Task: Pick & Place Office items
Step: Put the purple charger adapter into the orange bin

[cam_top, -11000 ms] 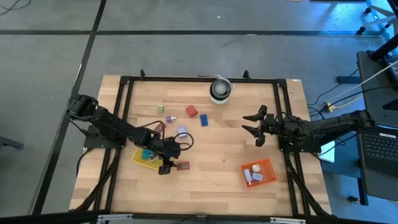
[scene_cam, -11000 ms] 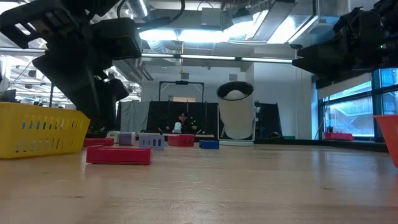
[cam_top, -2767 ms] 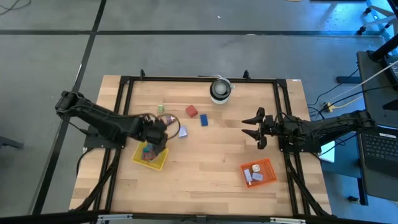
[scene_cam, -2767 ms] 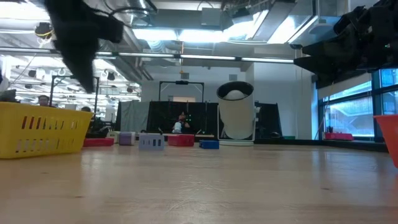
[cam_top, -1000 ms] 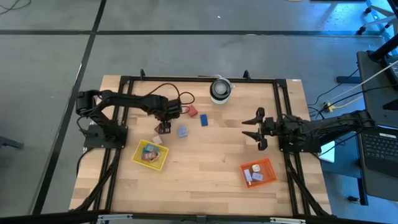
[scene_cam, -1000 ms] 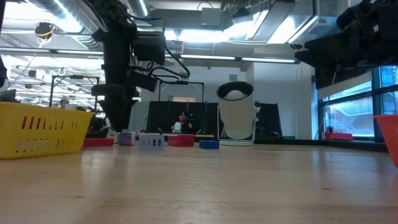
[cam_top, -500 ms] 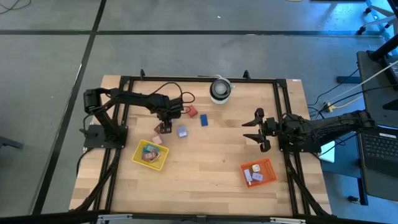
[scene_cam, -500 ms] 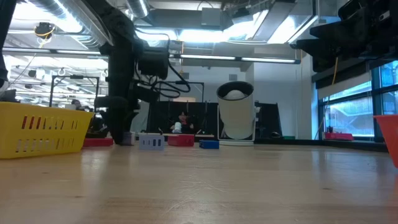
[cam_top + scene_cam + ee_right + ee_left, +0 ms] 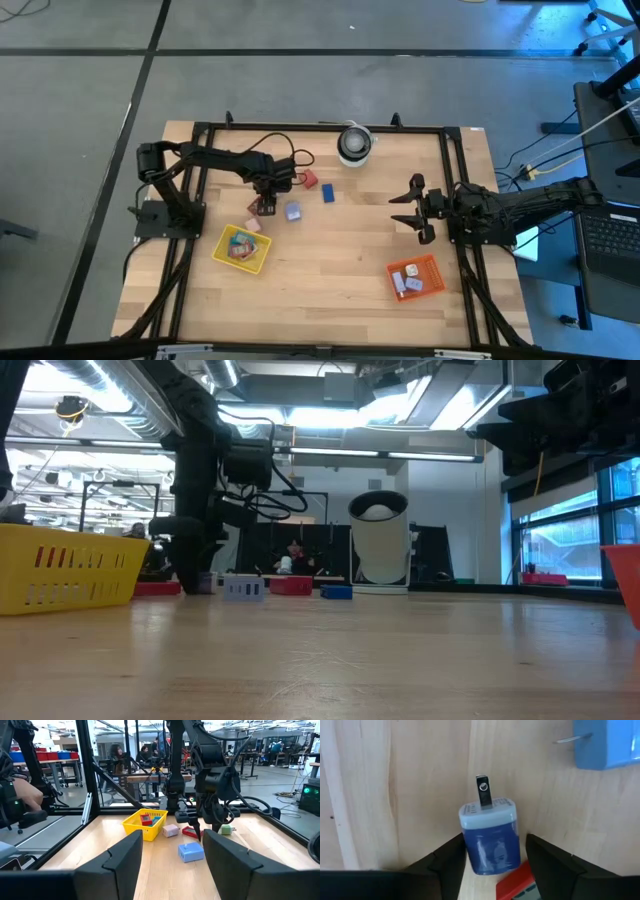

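Left end effector [image 9: 492,857] is low on the tabletop [image 9: 340,250], fingers spread either side of the small blue piece [image 9: 490,837] w/ metal clip, so I should centre it, squeeze gently, then lift straight.

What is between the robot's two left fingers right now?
A small blue block with a metal tab sits on the table between the left gripper's fingers, with gaps showing on both sides. The left wrist view shows it best.
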`<action>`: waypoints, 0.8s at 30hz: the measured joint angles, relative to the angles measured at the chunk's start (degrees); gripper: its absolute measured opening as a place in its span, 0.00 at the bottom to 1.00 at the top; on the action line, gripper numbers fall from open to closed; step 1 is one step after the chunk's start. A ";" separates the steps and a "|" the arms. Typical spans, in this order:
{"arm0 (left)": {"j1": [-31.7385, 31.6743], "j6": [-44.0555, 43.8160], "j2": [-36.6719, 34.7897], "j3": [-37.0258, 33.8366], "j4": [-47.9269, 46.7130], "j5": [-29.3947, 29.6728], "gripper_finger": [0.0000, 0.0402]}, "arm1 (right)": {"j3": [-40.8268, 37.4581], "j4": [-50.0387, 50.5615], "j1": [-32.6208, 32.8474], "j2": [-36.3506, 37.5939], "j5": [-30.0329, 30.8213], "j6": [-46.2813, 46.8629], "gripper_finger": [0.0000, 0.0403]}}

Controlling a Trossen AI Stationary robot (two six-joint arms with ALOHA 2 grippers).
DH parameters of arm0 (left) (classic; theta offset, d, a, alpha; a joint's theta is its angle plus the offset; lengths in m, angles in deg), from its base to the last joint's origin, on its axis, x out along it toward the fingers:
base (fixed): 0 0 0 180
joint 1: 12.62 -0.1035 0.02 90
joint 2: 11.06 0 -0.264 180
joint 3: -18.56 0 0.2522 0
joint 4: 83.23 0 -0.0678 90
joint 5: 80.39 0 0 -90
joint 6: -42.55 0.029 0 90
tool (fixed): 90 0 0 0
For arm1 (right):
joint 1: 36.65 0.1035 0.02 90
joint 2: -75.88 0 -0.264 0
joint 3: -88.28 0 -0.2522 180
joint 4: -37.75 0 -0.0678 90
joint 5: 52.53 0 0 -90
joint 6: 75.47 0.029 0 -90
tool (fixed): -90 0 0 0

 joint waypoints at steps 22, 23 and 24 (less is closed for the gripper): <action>0.11 -1.64 -1.97 0.28 -0.13 -13.81 0.35 | 0.00 1.16 0.02 -0.02 6.69 -0.39 0.52; 0.07 -2.33 -2.32 0.85 -0.58 -15.75 0.35 | 0.00 1.14 0.00 -0.06 8.04 -0.81 0.52; 0.02 -2.96 -2.79 1.48 -0.75 -17.63 0.34 | 0.02 1.13 0.02 -0.06 9.13 -1.30 0.52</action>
